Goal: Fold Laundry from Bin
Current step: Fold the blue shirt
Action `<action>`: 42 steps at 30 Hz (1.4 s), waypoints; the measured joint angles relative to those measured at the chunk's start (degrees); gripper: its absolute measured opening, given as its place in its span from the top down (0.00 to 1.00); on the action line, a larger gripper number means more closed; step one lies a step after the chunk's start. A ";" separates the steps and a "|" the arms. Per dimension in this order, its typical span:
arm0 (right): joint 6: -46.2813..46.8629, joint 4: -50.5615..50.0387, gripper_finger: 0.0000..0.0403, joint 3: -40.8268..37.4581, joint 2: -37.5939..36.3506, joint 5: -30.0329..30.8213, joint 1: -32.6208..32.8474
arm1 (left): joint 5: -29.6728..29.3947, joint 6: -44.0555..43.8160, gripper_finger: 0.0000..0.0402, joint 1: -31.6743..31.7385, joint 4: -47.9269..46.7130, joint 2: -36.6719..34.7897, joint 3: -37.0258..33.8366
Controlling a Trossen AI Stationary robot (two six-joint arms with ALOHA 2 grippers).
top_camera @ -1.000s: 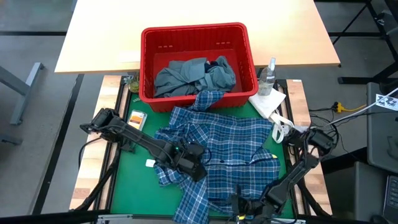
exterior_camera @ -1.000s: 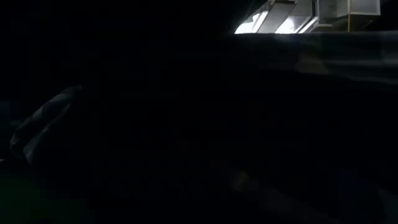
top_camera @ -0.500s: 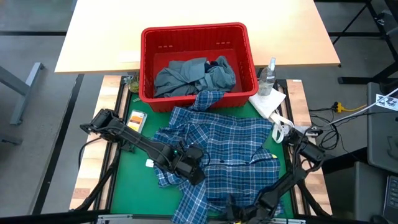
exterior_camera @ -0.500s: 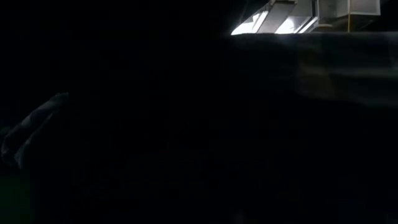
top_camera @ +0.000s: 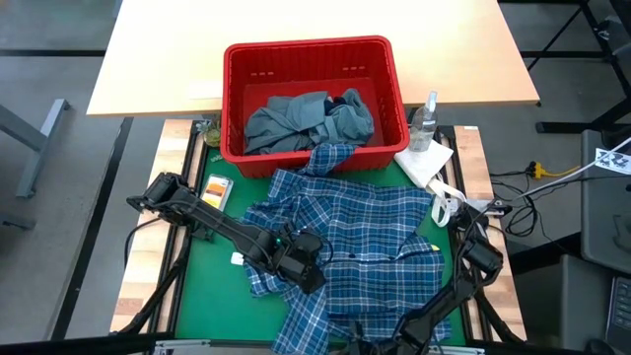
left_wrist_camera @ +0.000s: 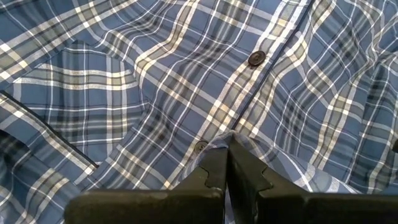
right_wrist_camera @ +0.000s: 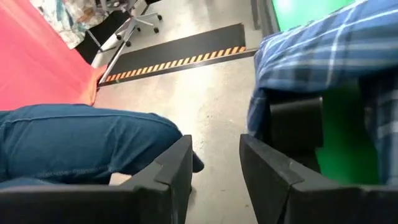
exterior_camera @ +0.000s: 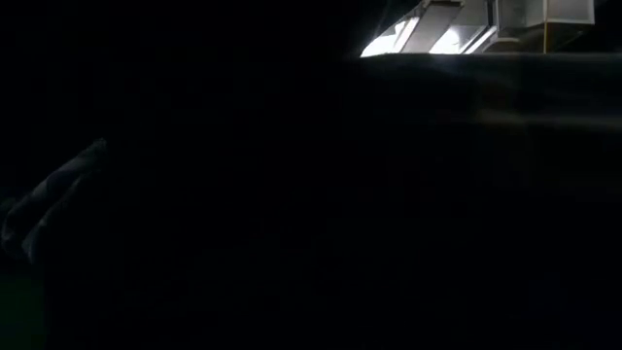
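Right arm has slid further along the table's near edge; plaid shirt [top_camera: 345, 247] unmoved, spread on green mat [top_camera: 202, 296], a sleeve over the red bin [top_camera: 311, 59] rim. Left gripper [left_wrist_camera: 225, 163] pinched on shirt placket. Right gripper [right_wrist_camera: 214, 165] fingers apart, empty.

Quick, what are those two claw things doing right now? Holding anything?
Left gripper: fingers shut, pinching the plaid shirt at its button edge.
Right gripper: fingers open, holding nothing, at the table's near edge.
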 joint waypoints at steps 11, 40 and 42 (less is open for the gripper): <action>3.81 -5.40 0.66 0.18 0.07 3.82 -0.63 | -0.01 0.03 1.00 0.00 0.40 0.00 0.00; 5.88 -14.62 0.66 7.94 4.24 1.12 -1.70 | -0.02 0.04 1.00 0.14 0.47 0.00 0.00; 7.17 -14.67 0.66 7.94 4.24 0.20 -2.12 | -0.02 0.03 1.00 0.18 0.46 0.00 0.00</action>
